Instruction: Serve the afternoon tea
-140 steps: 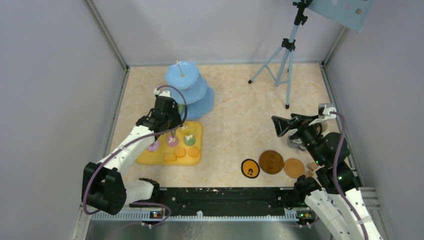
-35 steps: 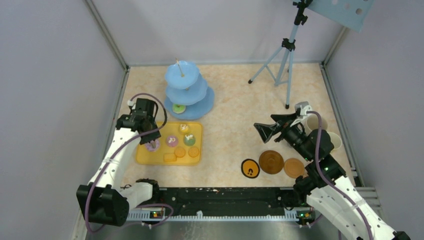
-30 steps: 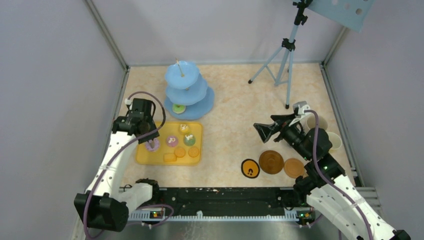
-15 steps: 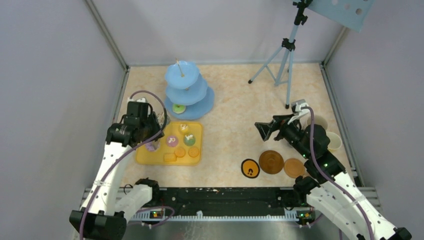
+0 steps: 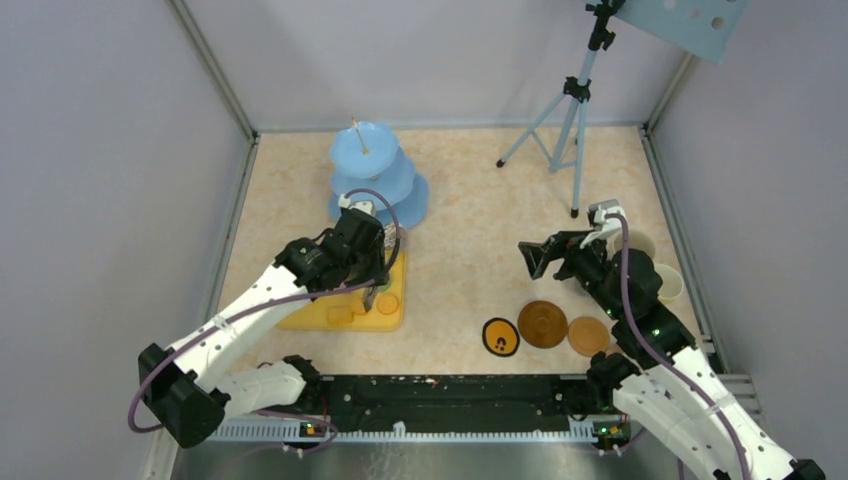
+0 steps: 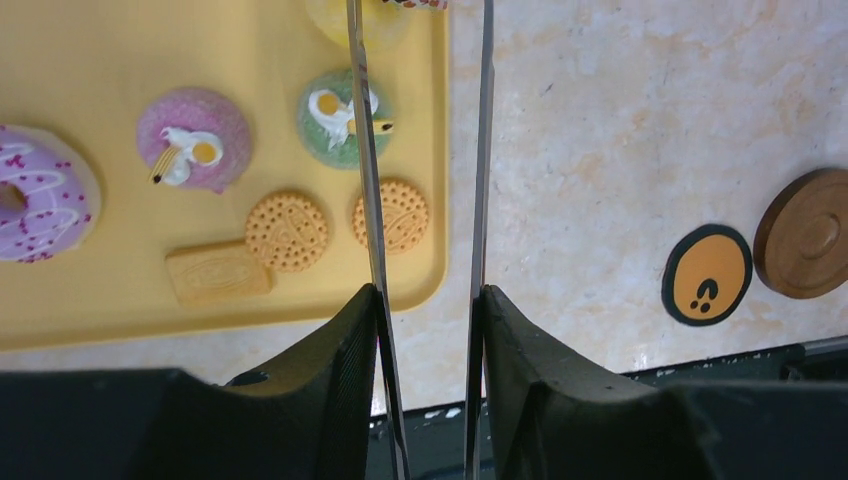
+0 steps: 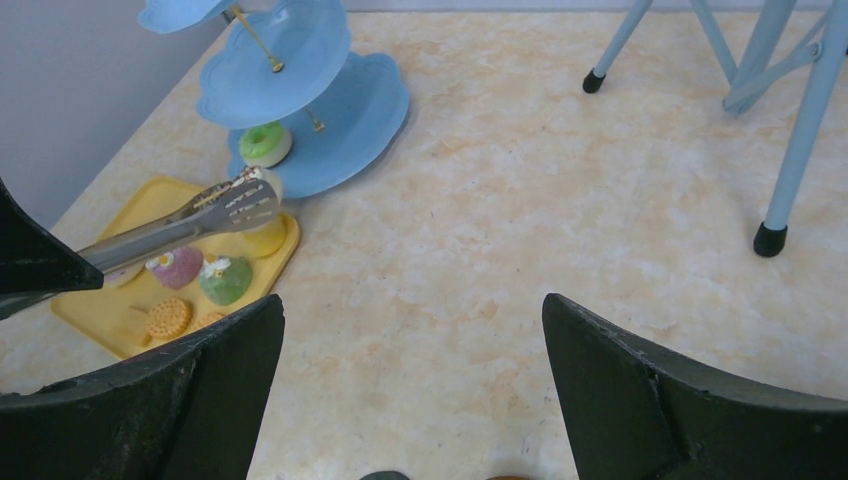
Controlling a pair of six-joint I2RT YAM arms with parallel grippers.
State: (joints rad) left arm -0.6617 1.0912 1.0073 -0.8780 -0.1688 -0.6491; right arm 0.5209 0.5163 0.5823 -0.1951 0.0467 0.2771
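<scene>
My left gripper [image 6: 428, 295] is shut on the long metal tongs [image 6: 365, 150], one blade against each finger. It hangs over the yellow tray's far right part. The tongs' tips [image 7: 245, 205] hover at a yellow pastry [image 7: 262, 238] in the tray's far right corner. A purple pastry [image 6: 193, 137], a green one [image 6: 342, 115], a pink donut [image 6: 35, 195] and cookies [image 6: 287, 231] lie on the tray. A green donut [image 7: 265, 143] sits on the bottom tier of the blue stand [image 5: 375, 180]. My right gripper [image 5: 535, 258] is open and empty above bare table, left of the mugs [image 5: 640, 245].
The yellow tray [image 6: 100, 300] lies just in front of the stand. Two brown coasters [image 5: 543, 323] and an orange-and-black one [image 5: 500, 336] lie at the front right. A blue tripod [image 5: 575, 110] stands at the back right. Walls close in the table on three sides.
My left arm has swung from the tray's left edge across to its right side, carrying the tongs, whose tips now point at the far right corner. The right arm has barely moved.
</scene>
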